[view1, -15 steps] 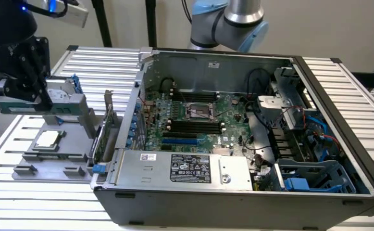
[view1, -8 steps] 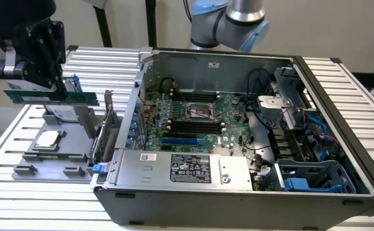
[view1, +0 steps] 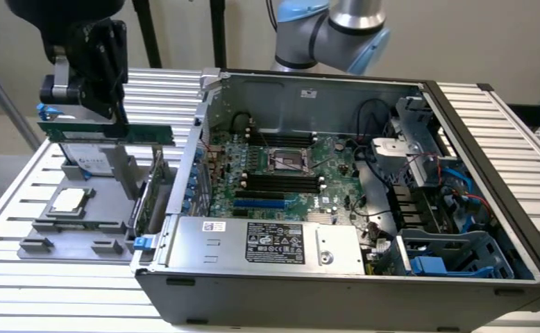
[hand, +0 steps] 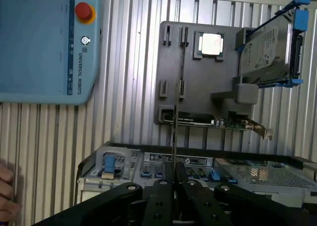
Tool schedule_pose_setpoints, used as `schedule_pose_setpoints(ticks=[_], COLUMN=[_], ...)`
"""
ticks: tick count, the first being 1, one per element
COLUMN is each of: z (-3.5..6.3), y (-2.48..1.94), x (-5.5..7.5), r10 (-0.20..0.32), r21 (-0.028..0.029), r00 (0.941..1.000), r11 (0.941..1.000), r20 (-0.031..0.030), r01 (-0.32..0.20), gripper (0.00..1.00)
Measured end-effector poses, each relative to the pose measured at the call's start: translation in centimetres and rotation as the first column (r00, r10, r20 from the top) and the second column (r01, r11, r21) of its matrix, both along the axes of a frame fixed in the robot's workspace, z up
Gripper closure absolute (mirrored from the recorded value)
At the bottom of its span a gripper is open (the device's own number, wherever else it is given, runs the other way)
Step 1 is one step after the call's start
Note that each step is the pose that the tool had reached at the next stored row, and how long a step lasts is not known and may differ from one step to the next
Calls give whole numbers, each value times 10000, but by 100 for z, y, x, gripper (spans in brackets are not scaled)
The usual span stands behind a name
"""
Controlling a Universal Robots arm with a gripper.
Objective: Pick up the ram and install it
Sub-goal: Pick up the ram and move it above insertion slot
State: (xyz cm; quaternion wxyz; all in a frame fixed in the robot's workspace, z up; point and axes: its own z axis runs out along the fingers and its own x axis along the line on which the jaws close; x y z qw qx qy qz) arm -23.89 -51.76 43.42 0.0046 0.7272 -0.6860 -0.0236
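— Above the grey fixture [view1: 76, 232], at the exterior view's left, what does the gripper [view1: 112, 116] carry?
— The ram [view1: 103, 132]: a long, thin green board stick held level, with pale labels on its face. The black fingers are pinched closed on its upper edge, near the middle of its length.
— And from the wrist?
— The gripper [hand: 174, 170] shows as flat matte-black fingers pressed together. The ram [hand: 175, 137] is edge-on between them, a thin dark line running straight out from the tips.
— What sits under it?
— A matte grey moulded tray with blocky holders. A square silver processor [view1: 70, 200] lies flat in it. A metal-cased hard drive [view1: 92, 164] stands just below the ram, and I cannot tell whether the two touch. A green expansion card [view1: 154, 191] stands on edge beside the case.
— Where is the ram relative to the computer?
— Outside the open case [view1: 344, 298], just beside its wall on the exterior view's left. The motherboard [view1: 335, 173] lies flat inside, with long black slots [view1: 280, 182] below a square socket [view1: 289, 161]. The ram is well apart from them.
— The surface and room?
— A table [view1: 57, 291] of ribbed aluminium slats, with a plain beige wall [view1: 492, 41] behind. A pale blue teach pendant [hand: 44, 47] with a red button [hand: 83, 10] lies over the slats. A person's hand [hand: 6, 191] shows at the edge of the wrist view.
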Motion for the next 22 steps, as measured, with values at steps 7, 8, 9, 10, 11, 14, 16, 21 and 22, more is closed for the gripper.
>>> schedule_pose_setpoints(ticks=[7, 8, 9, 10, 11, 14, 16, 21, 22], z=[20, 21, 22, 22, 21, 21, 21, 13, 9], y=[0, 0, 0, 0, 0, 1, 7, 41, 52], x=[319, 364, 410, 456, 500, 636, 728, 935, 974], r10=[0, 0, -1, 0, 0, 0, 1, 0, 0], r21=[138, 161, 184, 205, 221, 250, 253, 253, 253], r00=[10000, 10000, 10000, 10000, 10000, 10000, 10000, 10000, 10000], r11=[9999, 9999, 9998, 9998, 9998, 9997, 9997, 9997, 9997], r20=[0, -1, -1, 0, 0, 0, -1, 0, 0], r01=[0, 0, 1, 0, 0, 0, -1, 0, 0], gripper=[87, 87, 87, 87, 87, 87, 87, 87, 87])
